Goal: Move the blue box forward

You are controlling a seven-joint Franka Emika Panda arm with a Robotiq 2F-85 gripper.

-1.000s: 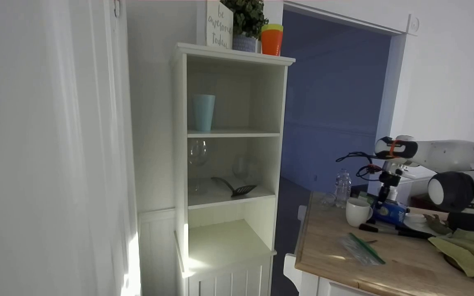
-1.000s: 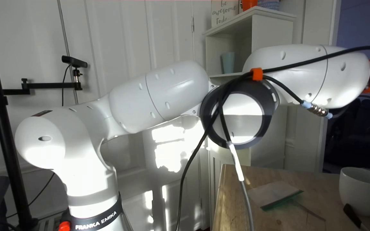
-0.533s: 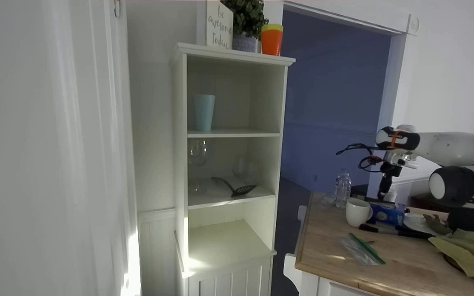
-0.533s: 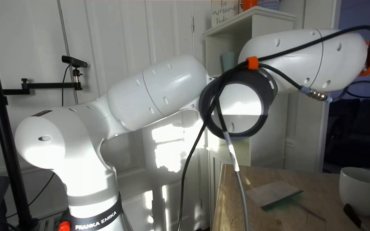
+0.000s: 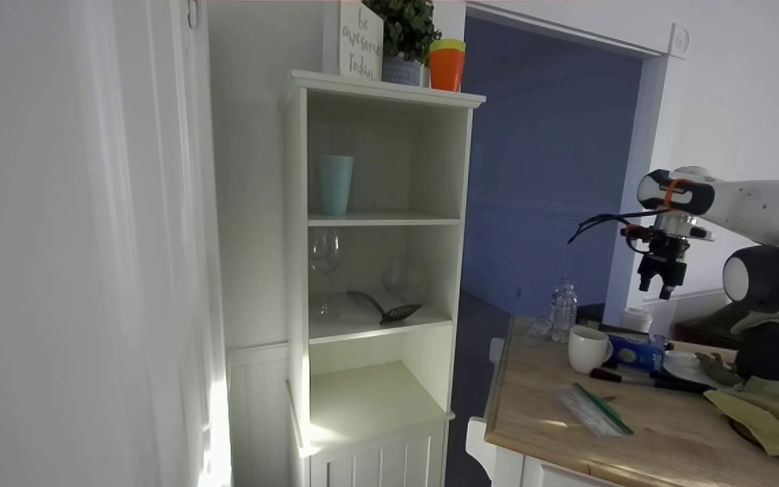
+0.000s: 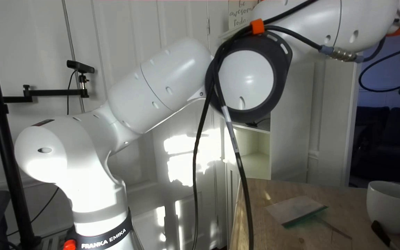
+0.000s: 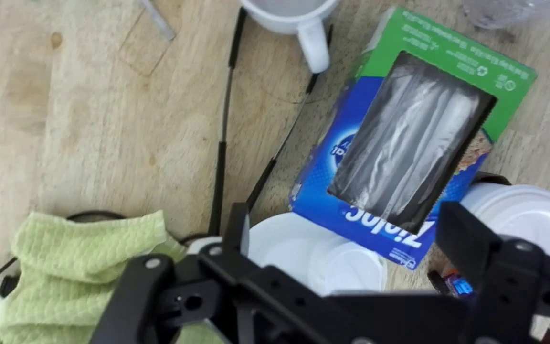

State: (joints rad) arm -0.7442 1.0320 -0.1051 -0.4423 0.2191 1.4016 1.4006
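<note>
The blue box (image 5: pixel 638 354) lies on the wooden table behind the white mug in an exterior view. From above, in the wrist view, the blue box (image 7: pixel 325 188) has a green end, white lettering and a cut-out window with clear plastic inside. My gripper (image 5: pixel 655 289) hangs well above the table and apart from the box. In the wrist view the gripper (image 7: pixel 345 215) has its fingers spread wide with nothing held; the box lies below, partly behind the right finger (image 7: pixel 466 234). In an exterior view showing mostly the arm, box and gripper are out of view.
A white mug (image 7: pixel 289 16) and thin black-handled rods (image 7: pixel 222 143) lie close beside the box. White dishes (image 7: pixel 284 243), a white lidded tub (image 7: pixel 533 220) and a green cloth (image 7: pixel 79 267) surround it. A clear bottle (image 5: pixel 563 314) and a zip bag (image 5: pixel 596 410) are also on the table.
A second ago my gripper was down at the blue box. It has risen well clear, shifted right in that exterior view and turned, and its fingers now stand apart. The box stays on the table.
</note>
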